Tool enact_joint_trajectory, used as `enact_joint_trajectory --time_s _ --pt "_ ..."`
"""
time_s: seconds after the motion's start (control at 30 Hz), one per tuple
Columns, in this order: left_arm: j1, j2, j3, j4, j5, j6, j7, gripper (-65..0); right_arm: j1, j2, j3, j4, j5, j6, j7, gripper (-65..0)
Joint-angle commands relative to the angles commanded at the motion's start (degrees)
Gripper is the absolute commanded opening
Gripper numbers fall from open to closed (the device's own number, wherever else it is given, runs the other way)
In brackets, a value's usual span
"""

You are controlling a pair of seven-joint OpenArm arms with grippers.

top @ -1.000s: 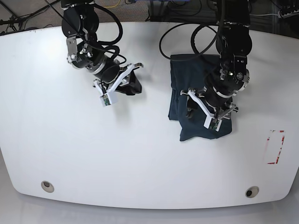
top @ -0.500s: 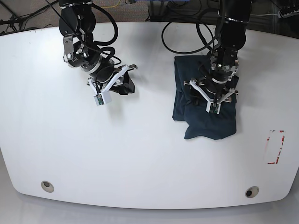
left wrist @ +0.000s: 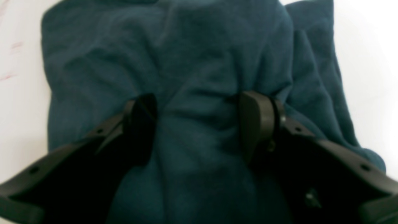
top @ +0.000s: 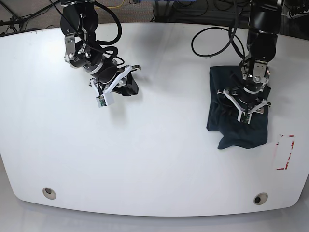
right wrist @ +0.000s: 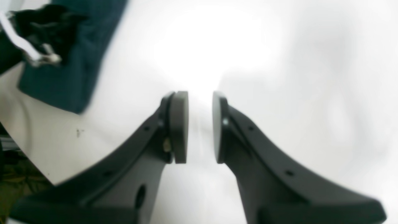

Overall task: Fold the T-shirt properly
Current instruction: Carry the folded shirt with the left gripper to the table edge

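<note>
Cloth of a dark navy, soft and heavily creased, was seen bunched into a rough rectangle: the T-shirt [top: 236, 118] lay on the white table [top: 154, 159] toward the side of the left arm, near a red-outlined mark [top: 284, 152] on the tabletop. Its lower edge was uneven, with one corner sagging into a blunt lobe. The left gripper [left wrist: 197, 124] was pressed down onto the shirt, its dark, rounded pads [left wrist: 253, 123] spread wide apart, and a raised ridge of fabric was seen between them; whether any cloth was pinched could not be told. In the left wrist view the weave looked fuzzy and matte, folded into broad ridges.

The right gripper [right wrist: 200, 126] was held above bare table well apart from the shirt, its flat grey pads [right wrist: 179, 124] parted by a narrow gap with nothing between them. The tabletop was smooth and glossy, with rounded corners.
</note>
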Motion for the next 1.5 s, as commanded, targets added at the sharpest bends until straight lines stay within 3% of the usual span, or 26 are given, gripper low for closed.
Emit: enact_joint_trajectory --time_s 0.33,0.5,0.63,0.87,1.0,1.03,1.13,1.3,1.5 --pt "0.2 -10.2 -8.5 -8.1 0.4 -11.0 -0.1 -26.1 -0.3 0.0 0.0 0.1 0.0 0.00 0.0 -52.8" --pt "0.2 -14.8 -11.5 -11.9 0.3 -13.7 -0.3 -26.1 -1.1 0.0 0.0 0.8 0.0 0.00 0.0 -52.8" --pt "0.2 -17.9 -14.2 -14.9 0.3 -18.3 -0.4 -26.1 -1.2 0.0 0.0 1.7 0.0 0.00 0.0 -52.8" --pt "0.0 -21.2 -15.6 -15.2 -0.1 -19.6 -0.4 -26.1 -1.4 0.0 -0.2 2.8 0.0 0.00 0.0 -52.8" --pt "-3.3 -21.4 -15.6 -14.9 -0.1 -21.6 -0.4 -26.1 -1.2 -0.4 -0.3 2.8 -0.1 0.00 0.0 -52.8" --pt "-4.7 -21.4 -15.6 -14.2 -0.1 -24.2 -0.3 -26.1 -1.2 -0.4 -0.3 2.8 -0.1 0.00 0.0 -52.8" --pt "-6.4 -20.8 -16.2 -10.7 -0.1 -28.5 0.1 -26.1 -1.3 -0.3 -0.3 2.8 -0.2 0.00 0.0 -52.8" --pt "-6.6 -17.2 -19.3 -2.6 0.2 -28.7 1.0 -26.1 -1.3 1.5 0.0 2.5 -1.7 0.00 0.5 -52.8" --pt "-6.6 -12.3 -19.3 4.2 0.3 -28.6 0.4 -26.1 -2.9 2.4 0.0 2.8 -11.7 0.00 6.9 -52.8"
